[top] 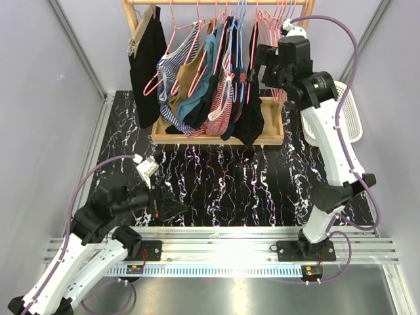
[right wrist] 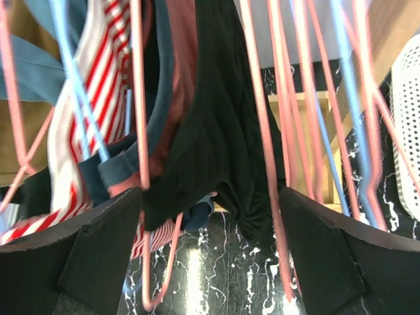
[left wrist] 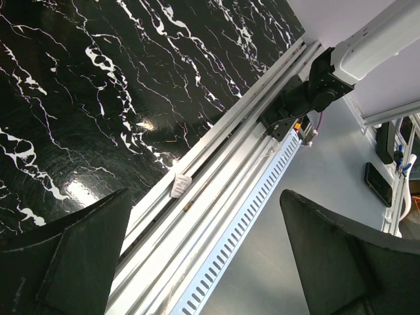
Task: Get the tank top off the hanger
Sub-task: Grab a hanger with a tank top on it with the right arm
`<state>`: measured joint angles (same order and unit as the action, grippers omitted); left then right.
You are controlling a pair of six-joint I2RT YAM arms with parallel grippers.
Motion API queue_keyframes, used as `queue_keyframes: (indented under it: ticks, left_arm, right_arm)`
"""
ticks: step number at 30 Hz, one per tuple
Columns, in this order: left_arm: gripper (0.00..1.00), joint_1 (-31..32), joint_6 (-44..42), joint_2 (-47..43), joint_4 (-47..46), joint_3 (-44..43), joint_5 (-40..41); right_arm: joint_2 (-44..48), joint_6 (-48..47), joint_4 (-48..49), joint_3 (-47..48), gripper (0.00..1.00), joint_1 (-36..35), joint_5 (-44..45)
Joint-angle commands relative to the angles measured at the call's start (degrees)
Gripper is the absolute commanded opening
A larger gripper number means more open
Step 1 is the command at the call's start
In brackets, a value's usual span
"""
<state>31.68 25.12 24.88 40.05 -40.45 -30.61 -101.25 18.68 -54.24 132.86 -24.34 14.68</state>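
Right gripper (right wrist: 210,197), wide open, faces the black tank top (right wrist: 226,118); left gripper (left wrist: 205,197) wide too; one white basket (top: 351,115) far right.

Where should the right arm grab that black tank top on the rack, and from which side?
Pinch the loose lower hem of the black tank top, coming from the front; it hangs free between pink hangers, straight ahead of the open right pincer.
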Motion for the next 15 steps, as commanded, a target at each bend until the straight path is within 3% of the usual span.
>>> queue_keyframes:
  ticks: [1,6,8,10,12,15]
  left_arm:
    - [0.99,0.22,1.33,-1.76,-2.17,0.28,1.34]
    - [0.99,0.22,1.86,-3.17,-1.73,0.72,1.43]
    - [0.99,0.22,2.12,-4.49,-1.47,0.89,1.78]
    - [0.99,0.22,2.21,-4.93,-1.47,0.98,1.70]
    - [0.99,0.22,2.30,-5.02,-1.56,0.98,1.78]
    - [0.99,0.22,2.03,-4.85,-1.99,1.07,1.52]
  right_arm:
    - [-2.28,0.66,2.99,1.70,0.92,-0.18,1.06]
    - [-2.64,3.29,2.56,2.85,0.88,-0.27,-0.26]
    - [0.42,3.82,3.08,0.23,0.88,-0.88,3.32]
    - [2.79,4.43,4.22,-2.76,0.90,-1.59,5.95]
    - [4.74,5.22,4.06,-5.75,1.00,-2.20,8.60]
    - [7.82,5.49,3.79,-9.44,1.00,-3.08,9.40]
